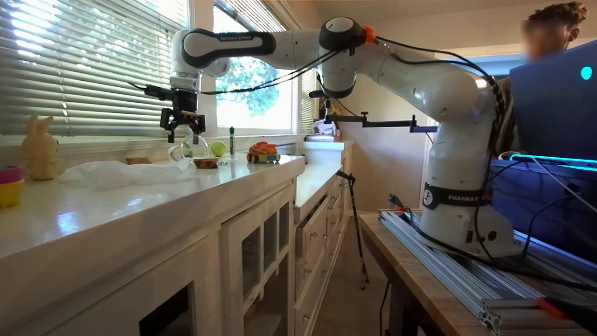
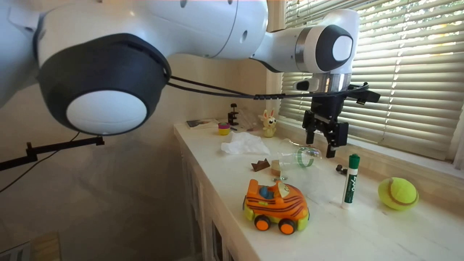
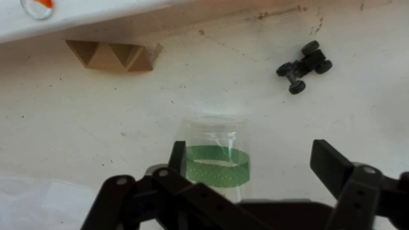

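wrist view: gripper (image 3: 249, 153) over a white counter (image 3: 80, 111), fingers (image 3: 180, 156) wide apart

a clear container (image 3: 215, 159) with a green band (image 3: 217, 177) shows in the gap between the fingers, close by the left-hand one in that view; touching or not, cannot tell; counter surface shows between it and the right-hand finger

in an exterior view the container is just below the fingertips; seems to lie on its side, clear walls hard to read

small black wheeled chassis (image 3: 303, 67) beyond the right-hand finger, toward the top of the wrist view

brown zigzag block (image 3: 110, 57) beyond the left-hand finger and off to its left, beside a ledge (image 3: 96, 9)

round clear piece (image 3: 37, 9) with orange in it farther out the same way, up on the ledge, cut by the view's edge

in an exterior view, green-capped marker (image 2: 350, 181) upright, right of the fingers and nearer the camera; tennis ball (image 2: 398, 194) farther right of them

orange toy car (image 2: 276, 206) left of the fingers, well toward the camera

another brown zigzag piece (image 2: 261, 165) left of the fingers, near the container

crumpled white wrap (image 2: 244, 143) and rabbit figure (image 2: 269, 124) left of the fingers and farther off, rabbit near the window blinds (image 2: 406, 90)
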You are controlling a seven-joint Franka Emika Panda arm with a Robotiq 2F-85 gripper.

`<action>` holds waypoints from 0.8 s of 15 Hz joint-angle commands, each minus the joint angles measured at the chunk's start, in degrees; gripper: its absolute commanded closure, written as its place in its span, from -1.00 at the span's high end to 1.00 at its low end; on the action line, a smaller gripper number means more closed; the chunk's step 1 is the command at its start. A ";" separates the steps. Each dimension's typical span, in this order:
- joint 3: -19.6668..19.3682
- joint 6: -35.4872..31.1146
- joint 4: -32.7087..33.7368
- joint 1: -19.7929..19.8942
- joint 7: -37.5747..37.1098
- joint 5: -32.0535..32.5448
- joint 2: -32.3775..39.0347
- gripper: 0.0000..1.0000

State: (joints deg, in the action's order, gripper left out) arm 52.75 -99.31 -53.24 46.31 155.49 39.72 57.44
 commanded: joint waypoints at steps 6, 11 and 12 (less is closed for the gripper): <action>4.09 0.30 4.62 -1.55 1.75 4.60 5.38 1.00; 4.74 0.49 5.25 -1.65 1.76 5.35 6.23 0.60; 4.82 0.51 5.33 -1.65 1.76 5.46 6.31 0.40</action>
State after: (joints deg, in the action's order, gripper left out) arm 55.80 -99.31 -51.16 45.52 155.49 42.40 61.69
